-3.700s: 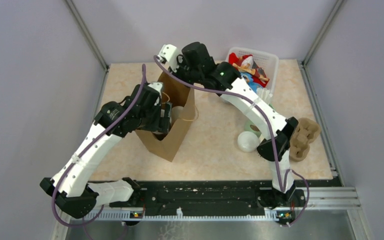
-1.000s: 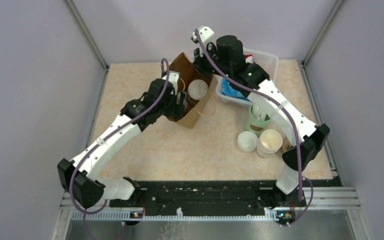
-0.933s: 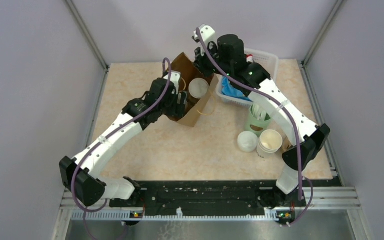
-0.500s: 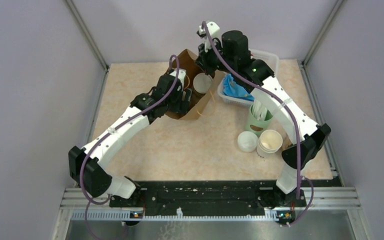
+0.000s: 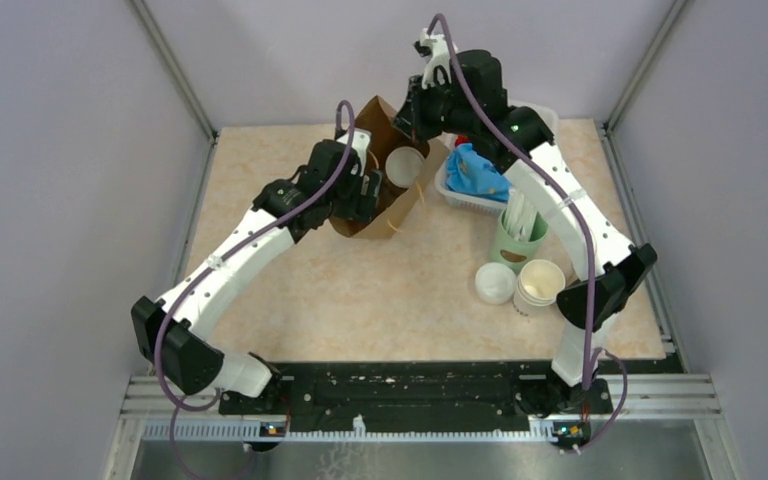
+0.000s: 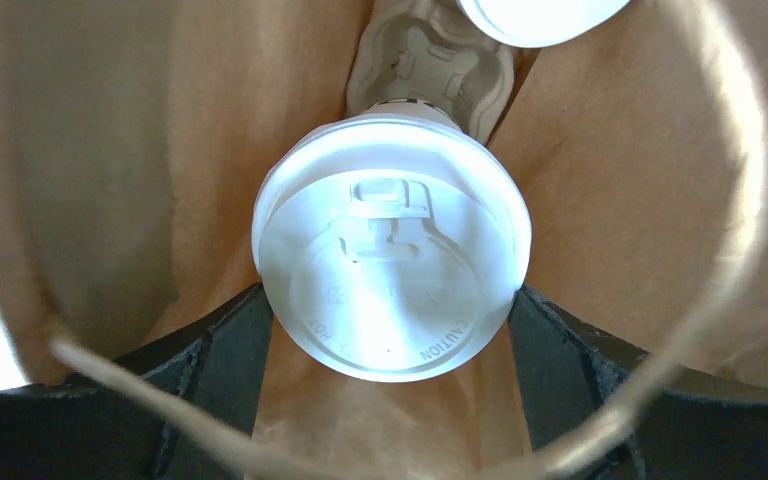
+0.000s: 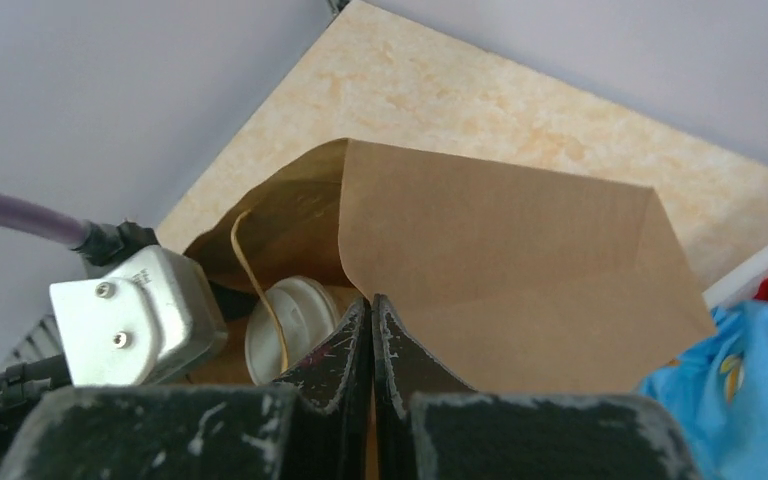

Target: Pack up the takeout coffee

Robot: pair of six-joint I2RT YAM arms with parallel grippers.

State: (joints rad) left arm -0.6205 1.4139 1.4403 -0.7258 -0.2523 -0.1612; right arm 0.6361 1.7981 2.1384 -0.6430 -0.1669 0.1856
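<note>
We see the cup inside the brown bag, upright and with its white lid on. In the left wrist view we look almost straight down on this lid. The left gripper reaches into the bag from above. Its fingers stand wide apart, one at each side of the cup. Both meet the rim of the lid and go under it, so they clamp the cup just below the lid (the contact itself is hidden by the lid). Beyond the cup a grey pulp carrier lies in the bag. A white disc shows at the top edge of that view, and we cannot tell what it is. A paper handle of the bag loops around the view.

The right gripper is at the far side of the bag. Its fingers are pressed together on the upper edge of the bag's paper wall.

From above, the bag is at the far part of the table, just beside a white basket with a blue cloth in it. Nearer to the arm bases, well apart from the bag, stand a green holder, a loose lid and a stack of cups. The last two are just beside each other.
</note>
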